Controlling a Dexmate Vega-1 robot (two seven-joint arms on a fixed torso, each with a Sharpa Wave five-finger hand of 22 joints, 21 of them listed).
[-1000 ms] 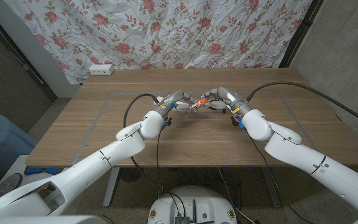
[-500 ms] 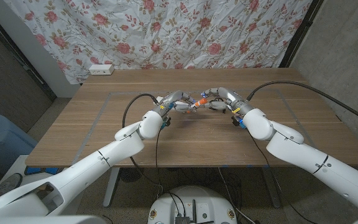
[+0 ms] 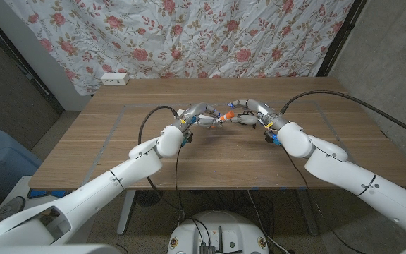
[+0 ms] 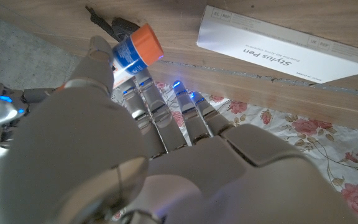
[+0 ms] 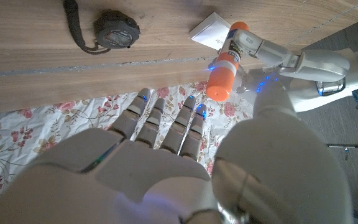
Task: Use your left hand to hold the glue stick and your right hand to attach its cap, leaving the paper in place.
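Note:
Over the middle of the table my left hand (image 3: pixel 201 117) grips the glue stick (image 3: pixel 222 118), a white and blue tube with orange at both ends (image 5: pixel 229 59). One orange end (image 4: pixel 146 45) sticks out past my left hand's fingers (image 4: pixel 143 87). My right hand (image 3: pixel 249 114) reaches in from the other side. The wider orange cap end (image 5: pixel 219 87) sits between my right hand's thumb and fingertips (image 5: pixel 193 107), and I cannot make out contact. The white paper printed "Stylus Pen" (image 4: pixel 284 46) lies on the table beyond both hands, a corner of this paper (image 5: pixel 209 28) showing past the stick.
A black stopwatch (image 5: pixel 114 28) with a cord lies on the table near the paper. A white power strip (image 3: pixel 115 78) sits at the table's far left edge, in front of a floral curtain (image 3: pixel 189 35).
My right arm has shifted slightly to the right. Both hands stay together at the glue stick.

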